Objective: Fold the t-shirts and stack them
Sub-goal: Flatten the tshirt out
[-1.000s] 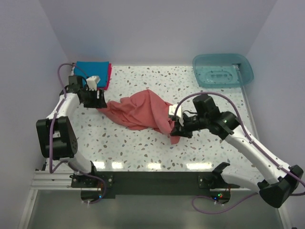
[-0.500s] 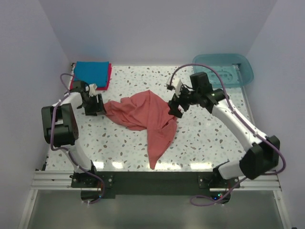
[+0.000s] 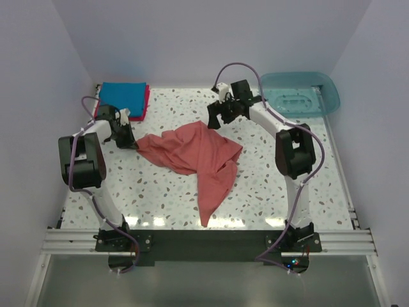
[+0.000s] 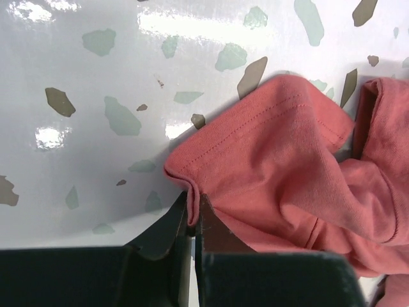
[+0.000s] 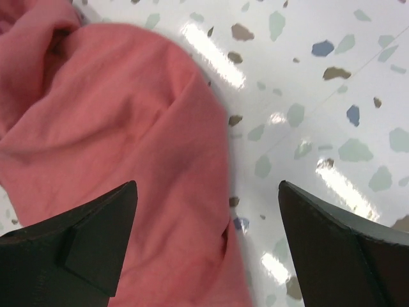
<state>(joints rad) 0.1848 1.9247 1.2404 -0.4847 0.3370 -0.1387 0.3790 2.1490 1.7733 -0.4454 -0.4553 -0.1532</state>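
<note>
A salmon-red t-shirt [image 3: 192, 153] lies crumpled mid-table, one tail trailing toward the near edge. My left gripper [image 3: 130, 142] is shut on the hemmed left corner of it; in the left wrist view the dark jaws [image 4: 193, 210] pinch a fold of the red cloth [image 4: 275, 160]. My right gripper [image 3: 213, 119] hovers open over the shirt's far corner. In the right wrist view that gripper [image 5: 208, 187] has nothing between its fingers, with red cloth [image 5: 128, 128] below. A folded bright blue t-shirt [image 3: 123, 97] rests on a crimson-pink one [image 3: 147, 102] at the far left.
A translucent teal tub [image 3: 299, 94] sits at the far right corner. White walls close in the speckled table [image 3: 281, 185] on the left, back and right. The right arm's elbow [image 3: 294, 150] stands over the table's right half.
My right gripper let go of the shirt's tail, which now lies toward the near edge, and moved to the far corner, open. My left gripper closed on the left corner.
</note>
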